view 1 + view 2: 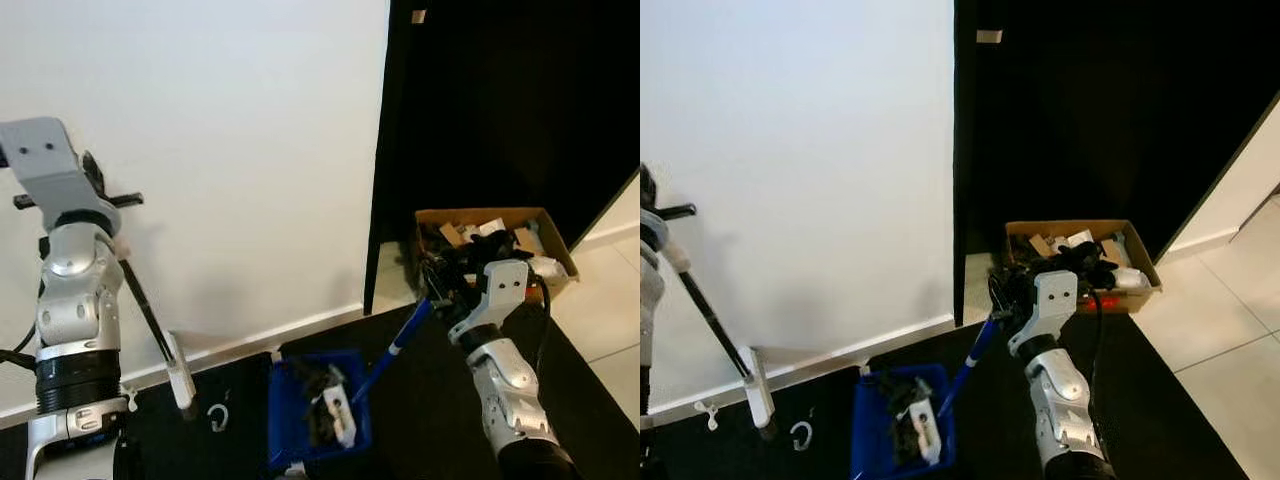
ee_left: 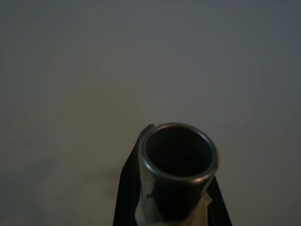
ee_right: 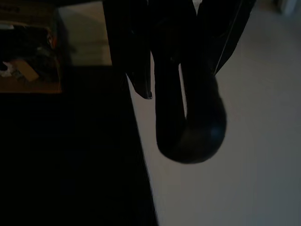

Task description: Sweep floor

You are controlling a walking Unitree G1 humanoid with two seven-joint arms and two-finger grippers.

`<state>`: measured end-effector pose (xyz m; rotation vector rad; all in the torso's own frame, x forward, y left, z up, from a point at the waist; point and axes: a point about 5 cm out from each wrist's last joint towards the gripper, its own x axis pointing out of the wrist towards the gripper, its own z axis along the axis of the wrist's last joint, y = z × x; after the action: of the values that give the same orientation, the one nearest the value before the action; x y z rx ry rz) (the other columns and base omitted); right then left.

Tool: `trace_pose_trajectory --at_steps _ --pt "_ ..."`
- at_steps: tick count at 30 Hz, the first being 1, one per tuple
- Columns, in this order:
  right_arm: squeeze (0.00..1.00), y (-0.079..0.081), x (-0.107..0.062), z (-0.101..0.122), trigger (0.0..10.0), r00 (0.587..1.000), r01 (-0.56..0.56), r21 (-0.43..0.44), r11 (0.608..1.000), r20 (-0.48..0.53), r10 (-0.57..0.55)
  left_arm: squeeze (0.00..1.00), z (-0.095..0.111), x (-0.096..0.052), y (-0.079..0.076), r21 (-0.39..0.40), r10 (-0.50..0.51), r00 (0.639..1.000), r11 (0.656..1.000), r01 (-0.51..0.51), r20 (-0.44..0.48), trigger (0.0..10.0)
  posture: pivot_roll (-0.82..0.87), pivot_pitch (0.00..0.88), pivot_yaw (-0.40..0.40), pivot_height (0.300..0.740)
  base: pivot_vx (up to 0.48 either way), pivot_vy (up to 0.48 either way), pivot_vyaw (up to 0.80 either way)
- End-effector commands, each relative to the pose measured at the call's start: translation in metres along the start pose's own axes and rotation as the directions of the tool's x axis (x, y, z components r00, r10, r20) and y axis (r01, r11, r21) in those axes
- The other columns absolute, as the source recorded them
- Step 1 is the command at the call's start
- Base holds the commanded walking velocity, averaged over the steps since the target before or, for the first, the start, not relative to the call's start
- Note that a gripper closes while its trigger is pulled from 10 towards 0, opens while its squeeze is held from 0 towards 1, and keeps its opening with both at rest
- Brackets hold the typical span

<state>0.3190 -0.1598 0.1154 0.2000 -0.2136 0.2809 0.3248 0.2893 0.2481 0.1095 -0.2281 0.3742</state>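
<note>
- Left eye view first: over on the left the left gripper (image 1: 100, 200) is up high against the white wall (image 1: 230, 150), its fingers clamped on a black broom pole (image 1: 145, 305).
- That pole slants down to the right, ending in a pale broom head (image 1: 180, 372) just beside the skirting board (image 1: 300, 325), at the edge of the black mat (image 1: 430, 400).
- Left wrist view looks straight at the pole's open round end (image 2: 179, 155), black fingers (image 2: 128, 188) pressed on either side.
- On the mat near the broom head lies a small white hook (image 1: 218, 416).
- Moving right, a blue dustpan (image 1: 315, 410) sits on the mat, loaded with dark and white scraps.
- Its blue handle (image 1: 395, 352) rises up to the right gripper (image 1: 445, 298), fingers closed around its black grip.
- Right wrist view, very dark, shows that rounded black grip (image 3: 193, 117) between the fingers.
- Far right, behind the arm, a cardboard box (image 1: 545, 235) of clutter sits on the floor against a black panel (image 1: 510, 100).
</note>
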Motion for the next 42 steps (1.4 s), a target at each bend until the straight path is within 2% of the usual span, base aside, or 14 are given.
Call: trace_pose_trajectory --at_steps 1,4,7,9,11,12,13,17,20,27,32,36,42 --pt "0.0 -0.003 0.0 0.011 10.0 0.998 0.015 0.029 0.999 0.059 -0.017 0.1 0.005 -0.001 0.001 0.038 0.003 0.999 0.999 -0.004 0.039 10.0 0.06 0.066 0.091 0.74 0.0 0.0 0.0" --pt "0.0 -0.005 -0.003 0.017 10.0 0.996 0.019 0.078 0.997 0.086 -0.026 0.09 -0.004 -0.001 -0.001 0.067 0.01 1.0 0.998 -0.009 -0.009 10.0 0.05 0.06 0.097 0.74 0.0 0.0 0.0" --pt "0.0 -0.005 -0.005 0.019 10.0 0.995 0.019 0.093 0.995 0.097 -0.028 0.09 -0.009 0.0 -0.005 0.051 -0.022 0.998 0.998 0.025 -0.059 10.0 0.05 0.06 0.097 0.74 0.0 0.0 0.0" --pt "0.0 -0.005 -0.005 0.022 10.0 0.994 0.023 0.093 0.995 0.106 -0.032 0.11 -0.013 -0.002 -0.017 0.031 -0.097 0.989 0.994 0.101 -0.108 10.0 0.04 0.051 0.109 0.74 0.0 0.0 0.0" --pt "0.0 -0.002 -0.005 0.023 10.0 0.993 0.025 0.102 0.994 0.116 -0.037 0.09 -0.016 -0.006 -0.029 0.032 -0.153 0.981 0.987 0.158 -0.121 10.0 0.04 0.049 0.111 0.74 0.0 0.0 0.0" --pt "0.0 -0.001 -0.004 0.024 10.0 0.992 0.022 0.104 0.994 0.121 -0.035 0.08 -0.016 -0.009 -0.035 0.019 -0.174 0.977 0.984 0.177 -0.124 10.0 0.03 0.046 0.112 0.74 0.0 0.0 0.0" --pt "0.0 0.001 -0.002 0.026 10.0 0.991 0.019 0.11 0.994 0.13 -0.033 0.02 -0.017 -0.012 -0.042 0.012 -0.196 0.973 0.98 0.199 -0.125 10.0 0.03 0.046 0.113 0.74 0.0 0.0 0.0" --pt "0.0 0.007 0.003 0.034 10.0 0.986 0.019 0.131 0.991 0.164 -0.04 0.0 -0.025 -0.022 -0.061 -0.021 -0.271 0.951 0.962 0.271 -0.148 10.0 0.02 0.044 0.113 0.74 0.0 0.0 0.0" --pt "0.0 0.011 0.007 0.043 10.0 0.98 0.021 0.108 0.994 0.194 -0.042 0.0 -0.033 -0.03 -0.072 -0.034 -0.304 0.938 0.952 0.303 -0.165 10.0 0.02 0.045 0.112 0.74 0.0 0.0 0.0" --pt "0.0 0.011 0.006 0.048 10.0 0.977 0.028 0.087 0.996 0.207 -0.045 0.0 -0.04 -0.038 -0.076 -0.036 -0.328 0.923 0.944 0.328 -0.2 10.0 0.02 0.049 0.107 0.74 0.0 0.0 0.0" --pt "0.0 0.007 0.002 0.043 10.0 0.982 0.053 0.07 0.996 0.177 -0.065 0.0 -0.047 -0.043 -0.072 -0.008 -0.323 0.919 0.944 0.33 -0.225 10.0 0.02 0.052 0.107 0.74 0.0 0.0 0.0" --pt "0.0 0.003 -0.004 0.019 10.0 0.994 0.077 0.029 0.997 0.073 -0.079 0.0 -0.059 -0.049 -0.074 0.01 -0.327 0.91 0.94 0.341 -0.253 10.0 0.03 0.057 0.103 0.74 0.0 0.0 0.0" --pt "0.0 0.003 -0.004 0.009 10.0 0.995 0.098 0.015 0.995 0.028 -0.098 0.0 -0.068 -0.055 -0.075 0.019 -0.318 0.91 0.942 0.335 -0.267 10.0 0.03 0.062 0.095 0.74 0.0 0.0 0.0"
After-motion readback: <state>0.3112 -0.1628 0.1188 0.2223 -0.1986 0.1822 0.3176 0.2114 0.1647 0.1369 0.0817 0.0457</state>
